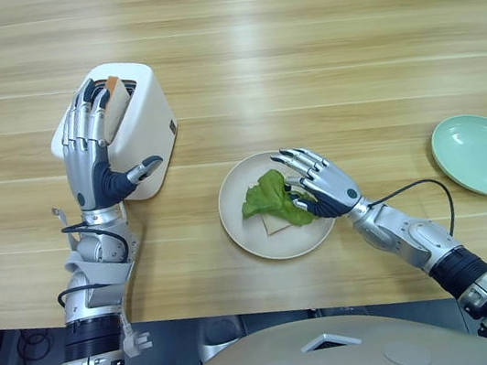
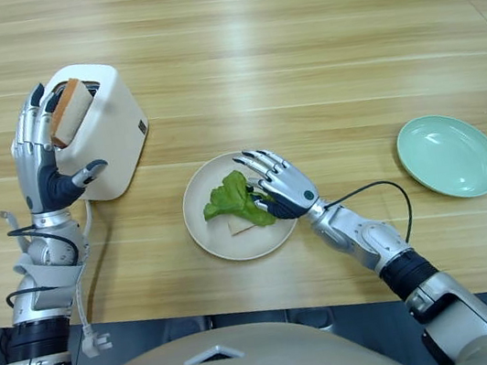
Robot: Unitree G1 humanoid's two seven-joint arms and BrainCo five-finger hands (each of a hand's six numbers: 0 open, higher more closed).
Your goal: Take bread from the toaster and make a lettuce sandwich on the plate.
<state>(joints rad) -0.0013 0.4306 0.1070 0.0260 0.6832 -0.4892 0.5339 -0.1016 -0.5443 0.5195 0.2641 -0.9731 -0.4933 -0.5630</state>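
Note:
A white toaster point(image 1: 149, 123) stands on the left of the wooden table, with a slice of bread point(image 2: 70, 109) sticking up out of its slot. My left hand point(image 1: 89, 142) is raised above the toaster's left side. Its fingers lie straight along the slice, and the thumb is in the air above the toaster's front. On the beige plate point(image 1: 235, 225) in the middle lies another slice point(image 1: 276, 226) with a green lettuce leaf point(image 1: 266, 197) on top. My right hand point(image 1: 319, 181) is over the plate's right side, fingers spread, thumb touching the leaf's edge.
A pale green dish point(image 1: 483, 154) sits at the right of the table. A black cable point(image 1: 416, 188) loops from my right wrist over the tabletop. The toaster's cord point(image 2: 83, 291) hangs off the near edge.

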